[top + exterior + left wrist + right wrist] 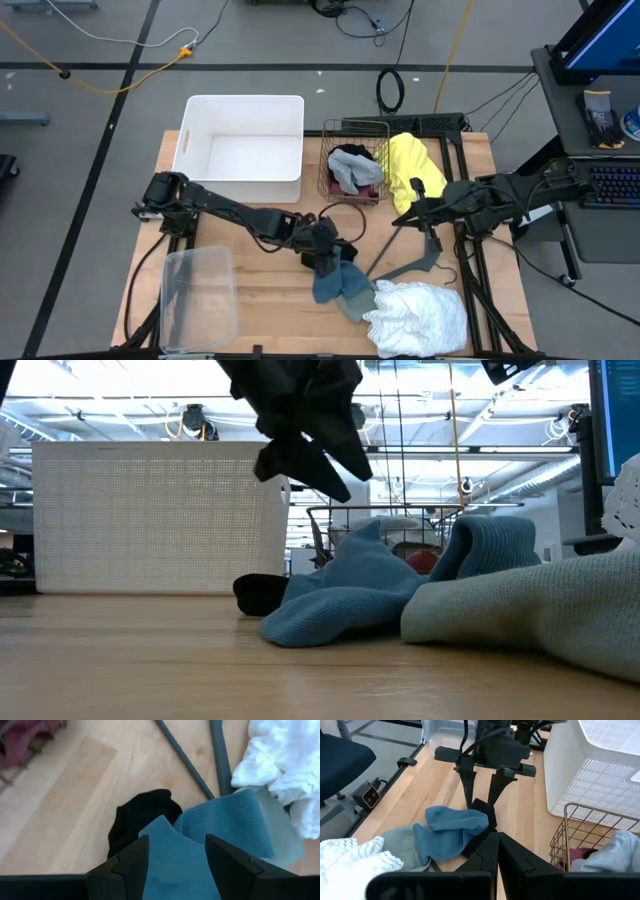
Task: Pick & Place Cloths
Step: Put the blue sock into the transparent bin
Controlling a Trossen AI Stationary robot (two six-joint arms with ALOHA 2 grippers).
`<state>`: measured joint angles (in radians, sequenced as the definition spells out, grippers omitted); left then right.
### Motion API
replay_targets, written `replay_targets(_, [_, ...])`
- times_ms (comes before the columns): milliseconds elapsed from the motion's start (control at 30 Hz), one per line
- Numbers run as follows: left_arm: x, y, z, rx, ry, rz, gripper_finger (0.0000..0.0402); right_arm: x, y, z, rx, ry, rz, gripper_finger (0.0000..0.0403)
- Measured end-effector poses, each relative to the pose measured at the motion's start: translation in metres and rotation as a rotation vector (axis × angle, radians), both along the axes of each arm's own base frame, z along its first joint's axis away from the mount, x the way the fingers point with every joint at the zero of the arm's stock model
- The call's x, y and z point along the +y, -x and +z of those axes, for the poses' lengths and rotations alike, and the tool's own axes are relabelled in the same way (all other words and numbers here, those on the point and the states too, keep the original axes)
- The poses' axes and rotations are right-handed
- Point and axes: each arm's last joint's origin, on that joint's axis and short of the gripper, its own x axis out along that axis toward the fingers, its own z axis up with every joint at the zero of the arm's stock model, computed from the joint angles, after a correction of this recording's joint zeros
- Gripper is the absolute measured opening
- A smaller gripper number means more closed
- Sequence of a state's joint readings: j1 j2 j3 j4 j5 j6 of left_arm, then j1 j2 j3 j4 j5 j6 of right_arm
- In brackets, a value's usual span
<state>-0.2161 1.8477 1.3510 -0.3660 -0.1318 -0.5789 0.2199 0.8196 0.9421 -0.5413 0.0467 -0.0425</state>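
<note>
A blue-grey cloth (330, 285) lies bunched on the table near the front middle. A small black cloth (142, 815) lies at its far side and a pale grey cloth (358, 300) at its right. My left gripper (176, 840) is open and points down just above the blue-grey cloth (225, 820). In the low view, my left gripper (310, 460) hangs clear of the blue-grey cloth (350, 590). The frilly white cloth (415, 315) lies at the front right. The yellow cloth (415, 165) lies at the back right. My right gripper (496, 845) is shut and empty, right of centre.
A white plastic bin (195, 150) stands at the back left. A wire basket (330, 185) beside it holds grey, black and maroon cloths. A grey hanger (410, 262) lies between the blue-grey and white cloths. A clear plastic container (198, 298) sits at the front left.
</note>
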Motion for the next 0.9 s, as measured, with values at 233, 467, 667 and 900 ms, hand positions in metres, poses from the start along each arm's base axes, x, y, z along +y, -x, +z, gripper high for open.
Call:
replay_targets(233, [0.0,-0.001,0.001,-0.018,-0.115,-0.12,0.0195,0.0,0.0,0.001,-0.009,0.001,0.001,0.0001])
replay_targets(467, [0.001,-0.002,0.001,-0.024,-0.212,-0.202,0.0195,0.0,0.0,0.001,-0.009,0.001,0.001,0.0001])
replay_targets(667, [0.003,-0.001,-0.007,-0.053,-0.218,-0.212,0.0195,0.0,0.0,0.001,-0.017,0.0,0.001,0.0001])
replay_targets(900, [0.006,0.0,-0.015,-0.056,-0.258,-0.214,0.0195,0.0,0.0,0.002,-0.021,0.009,0.004,0.0001])
